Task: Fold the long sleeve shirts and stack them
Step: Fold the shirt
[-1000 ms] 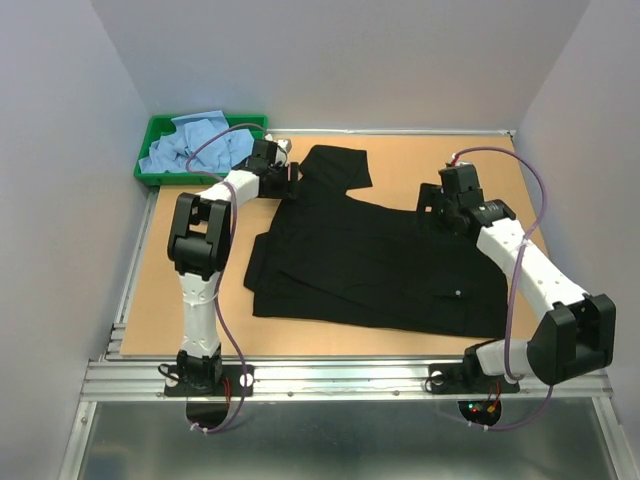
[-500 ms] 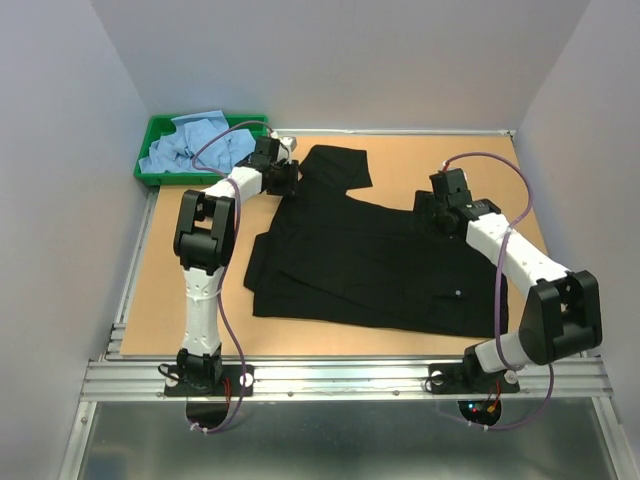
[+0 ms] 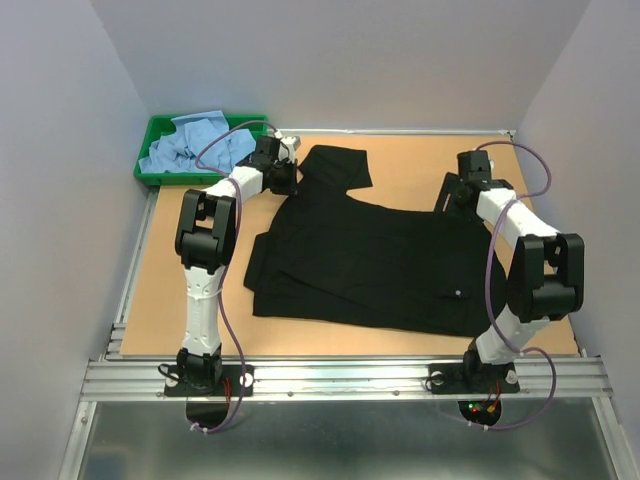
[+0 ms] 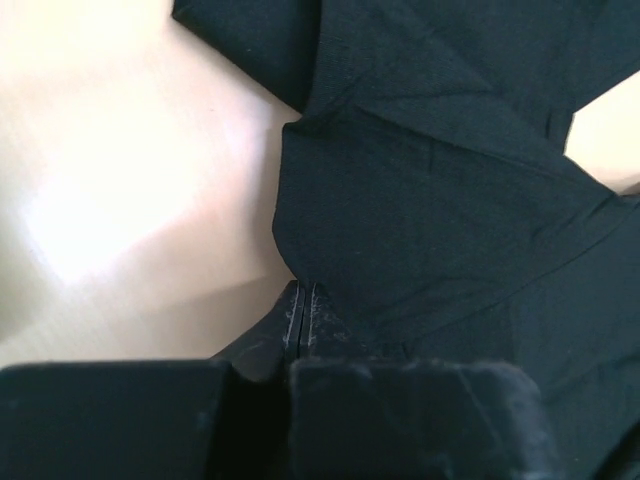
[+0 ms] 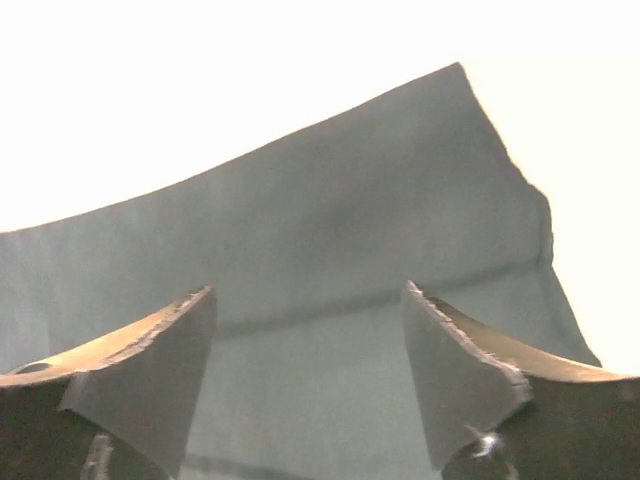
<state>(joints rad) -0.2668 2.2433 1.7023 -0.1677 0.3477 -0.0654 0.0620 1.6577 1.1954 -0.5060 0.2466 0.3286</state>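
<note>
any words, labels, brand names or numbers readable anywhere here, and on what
None can be read.
The black shirt shows no tag or print in any view, only a small pale button.
The green tray and the light blue shirts in it bear no marking.
The left arm and right arm show no legible lettering.

Bare bench free at the far edge between left claw and right claw, black shirt covering the middle, green tray of light blue shirts filling the far-left corner, walls seemingly close on both sides.
</note>
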